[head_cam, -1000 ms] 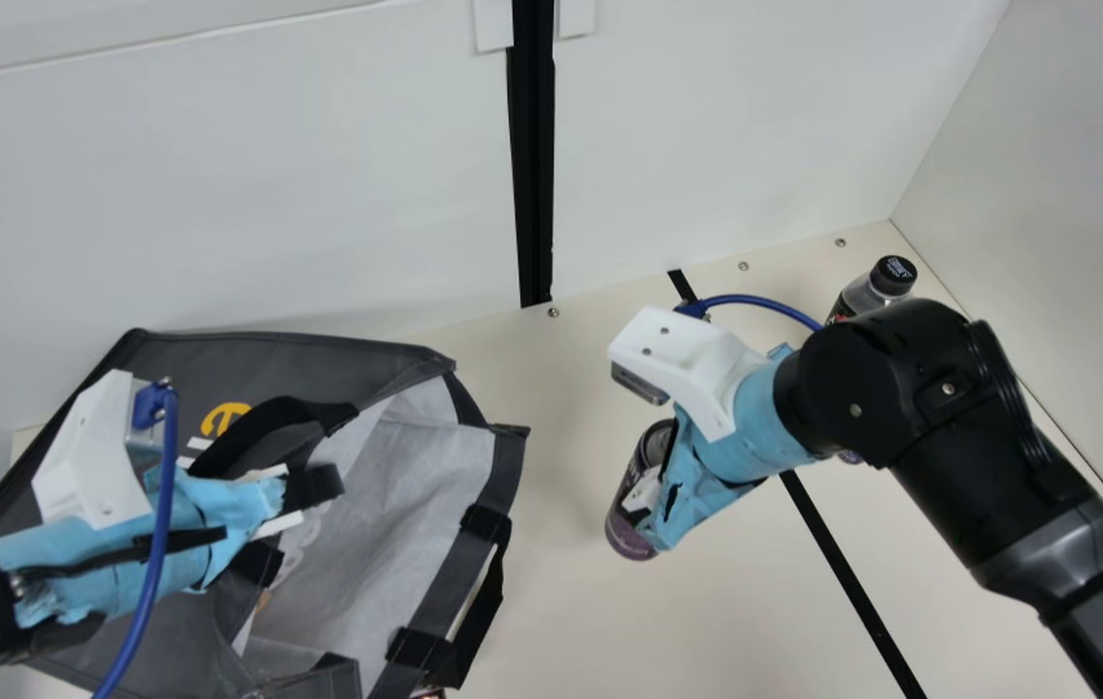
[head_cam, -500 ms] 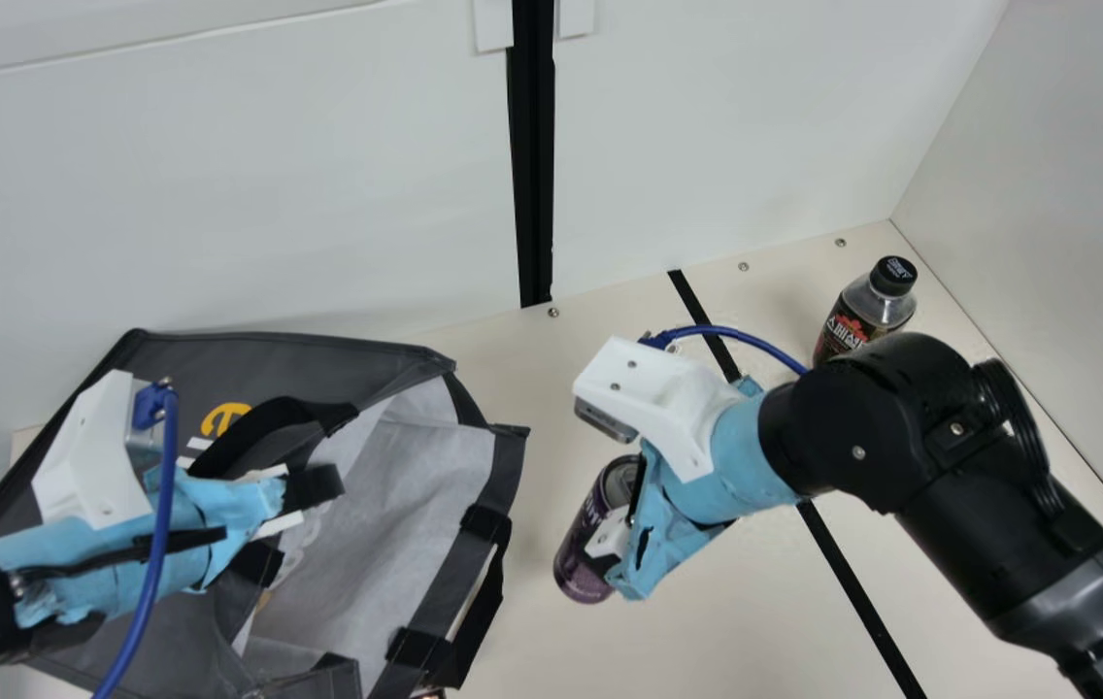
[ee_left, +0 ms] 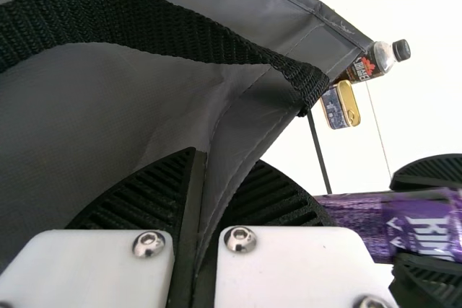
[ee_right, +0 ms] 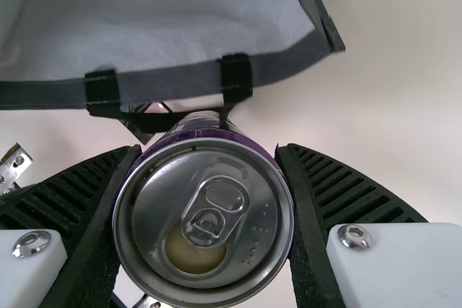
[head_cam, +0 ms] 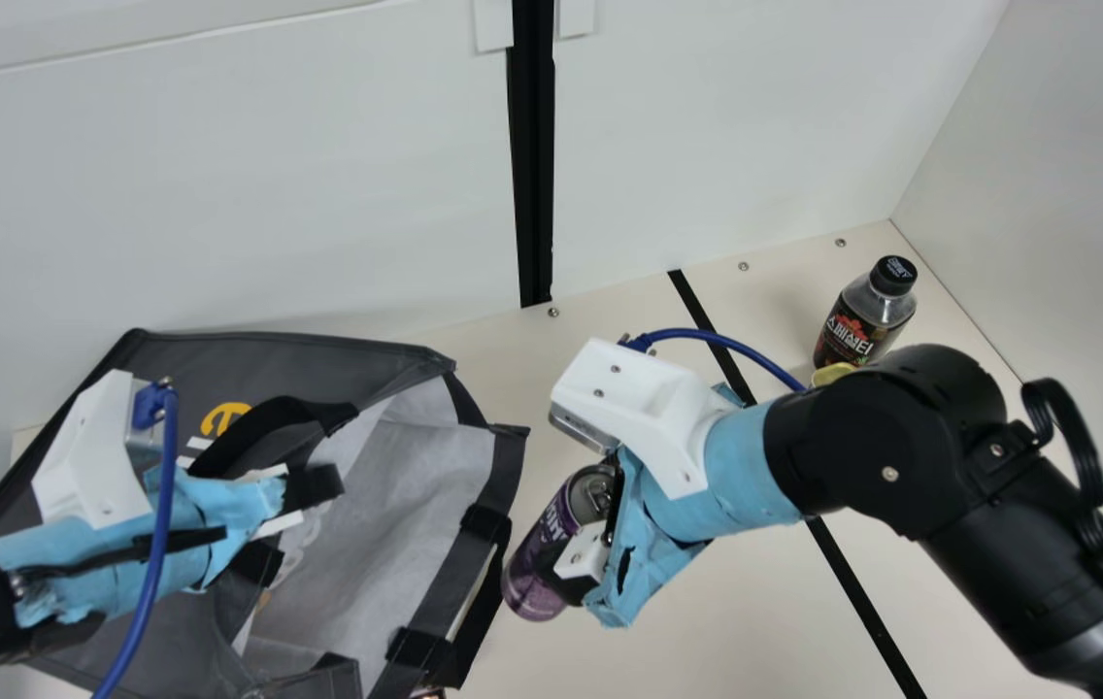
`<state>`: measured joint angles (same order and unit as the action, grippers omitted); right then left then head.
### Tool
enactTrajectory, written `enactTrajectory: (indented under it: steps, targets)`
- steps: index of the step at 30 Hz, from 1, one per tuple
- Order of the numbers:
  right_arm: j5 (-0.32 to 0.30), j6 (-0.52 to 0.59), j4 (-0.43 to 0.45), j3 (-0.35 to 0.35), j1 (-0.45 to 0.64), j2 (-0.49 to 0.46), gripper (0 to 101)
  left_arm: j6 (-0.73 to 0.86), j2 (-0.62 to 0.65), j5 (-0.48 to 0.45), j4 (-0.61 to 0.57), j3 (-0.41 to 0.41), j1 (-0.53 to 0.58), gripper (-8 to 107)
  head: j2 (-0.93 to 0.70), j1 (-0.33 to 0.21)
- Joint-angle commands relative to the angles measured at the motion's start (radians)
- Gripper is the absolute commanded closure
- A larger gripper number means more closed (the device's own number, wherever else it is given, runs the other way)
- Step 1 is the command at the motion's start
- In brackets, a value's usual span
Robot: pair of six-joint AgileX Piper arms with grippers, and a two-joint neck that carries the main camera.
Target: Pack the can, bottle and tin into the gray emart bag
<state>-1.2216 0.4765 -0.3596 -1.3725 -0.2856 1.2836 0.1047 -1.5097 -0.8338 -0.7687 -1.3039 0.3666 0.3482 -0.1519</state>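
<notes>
The right fingers (ee_right: 339, 185) are gripping the tilted can (head_cam: 537, 582) just outside the gray bag (head_cam: 396, 505); the left fingers (ee_left: 144, 196) are pinching its edge. Packing is starting with the can, apparently, now needing lifting over the rim (bottle (head_cam: 854, 328) and tin (ee_left: 334, 110) are waiting on the table (head_cam: 629, 650)).

The right arm (head_cam: 886, 442) mostly hides the tin (head_cam: 833, 373) in the main view, whose bottom edge crops the gray emart bag (head_cam: 348, 361).
</notes>
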Motion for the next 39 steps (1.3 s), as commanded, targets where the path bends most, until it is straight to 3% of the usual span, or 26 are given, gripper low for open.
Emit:
enactTrajectory:
  steps: [1,14,39]
  targets:
    - [0.002,0.01,-0.016,-0.011,0.003,-0.003,101,0.0,0.0,0.0,0.0,0.0,0.0,89,0.001,-0.023]
    - [0.02,0.087,-0.11,-0.069,0.041,-0.011,101,0.0,0.0,0.0,0.0,0.0,0.0,89,0.001,-0.023]
    - [0.386,0.228,-0.184,0.126,-0.067,-0.003,101,0.0,0.0,0.0,0.0,0.0,0.0,89,0.001,-0.023]
